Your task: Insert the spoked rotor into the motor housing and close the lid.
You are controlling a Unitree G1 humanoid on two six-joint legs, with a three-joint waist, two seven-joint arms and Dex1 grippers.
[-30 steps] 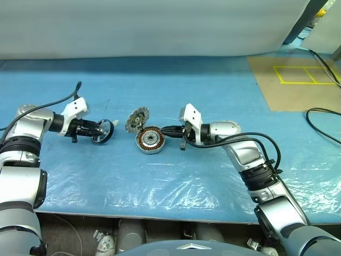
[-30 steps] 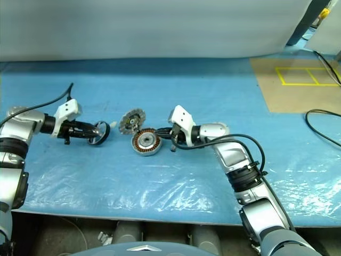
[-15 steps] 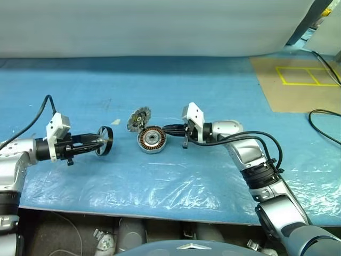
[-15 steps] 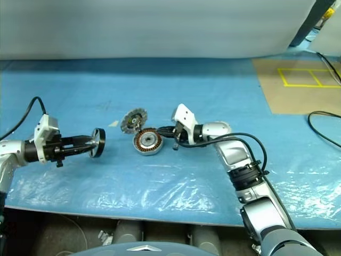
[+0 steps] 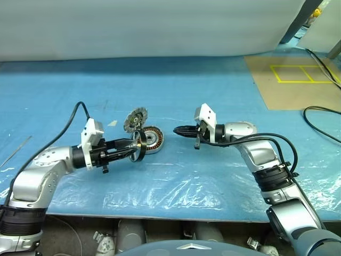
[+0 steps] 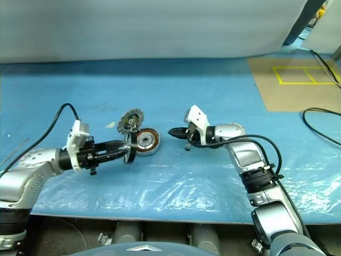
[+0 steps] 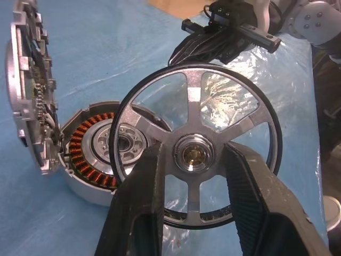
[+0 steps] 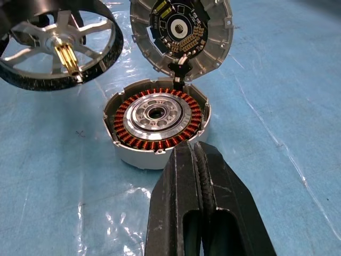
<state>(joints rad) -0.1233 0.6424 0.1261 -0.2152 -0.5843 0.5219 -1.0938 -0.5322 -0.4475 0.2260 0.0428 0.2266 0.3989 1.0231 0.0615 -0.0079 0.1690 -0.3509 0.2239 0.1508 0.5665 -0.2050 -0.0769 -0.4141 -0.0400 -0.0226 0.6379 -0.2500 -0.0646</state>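
Note:
My left gripper (image 5: 134, 148) is shut on the spoked rotor (image 5: 140, 145), a dark ring with several silver spokes; its fingers (image 7: 145, 197) clamp the hub (image 7: 194, 154). The rotor hangs upright just left of the motor housing (image 5: 154, 140), close to its rim. The housing lies on the blue table and shows copper windings (image 8: 157, 120). The lid (image 5: 136, 118) stands tilted open at the housing's far-left edge, its inner face with a circuit board (image 8: 181, 29) showing. My right gripper (image 5: 178, 129) is shut and empty, a short way right of the housing.
Crinkled clear film (image 5: 176, 186) covers the blue table near its front edge. A brown board with yellow tape (image 5: 293, 80) lies at the back right, with black cables (image 5: 319, 114) beside it. A white sheet (image 5: 160, 26) closes off the back.
My left gripper has carried the rotor to the right, from well left of the housing to right beside it. The right gripper has drawn back a little to the right, off the housing.

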